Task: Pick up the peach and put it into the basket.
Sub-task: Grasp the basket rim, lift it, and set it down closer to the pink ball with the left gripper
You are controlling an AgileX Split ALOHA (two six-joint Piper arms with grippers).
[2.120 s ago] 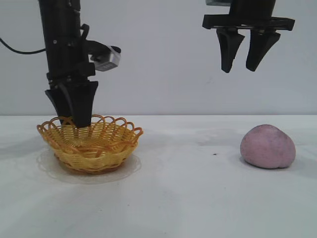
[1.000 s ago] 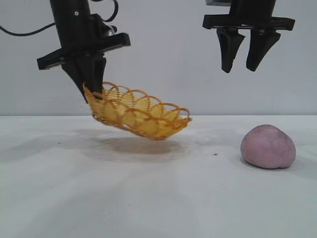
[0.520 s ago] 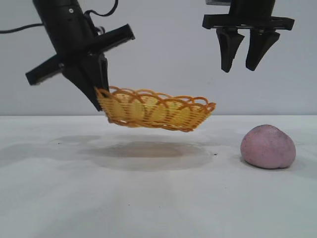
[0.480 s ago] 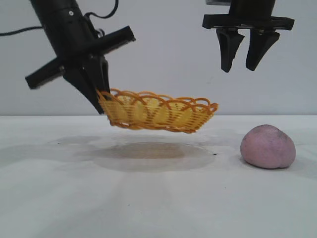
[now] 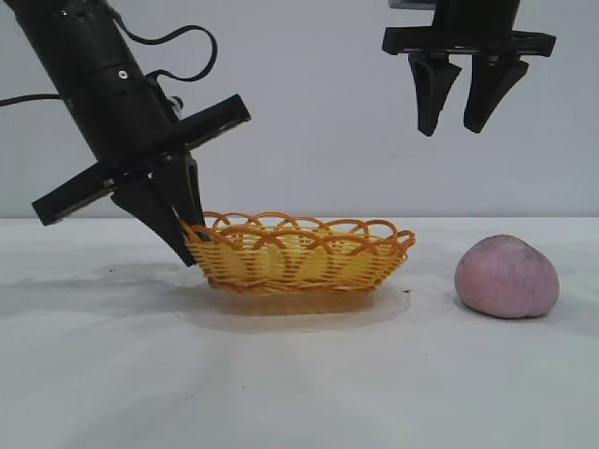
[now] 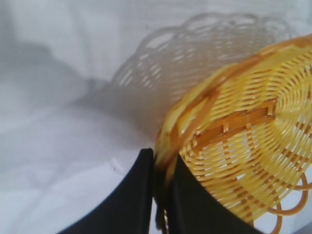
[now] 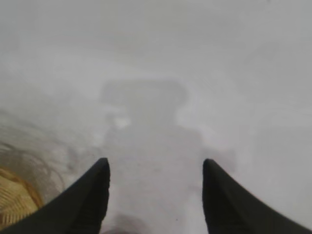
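The yellow woven basket (image 5: 298,253) with its orange looped rim is held just above the table's middle. My left gripper (image 5: 190,238) is shut on the basket's left rim, the arm leaning in from the upper left; the left wrist view shows both black fingers (image 6: 136,195) pinching the basket's rim (image 6: 168,146). To the basket's right, on the table, lies the pinkish-purple peach (image 5: 506,277), a short gap away from it. High above the peach hangs my right gripper (image 5: 455,122), open and empty. In the right wrist view, bare table shows between that right gripper's fingertips (image 7: 155,165).
The white table (image 5: 299,374) stretches in front of the basket and the peach. A grey wall stands behind. A strip of the basket (image 7: 14,200) shows at the edge of the right wrist view.
My left gripper has carried the basket rightwards and down to just above the table beside the peach. The right gripper has stayed in place.
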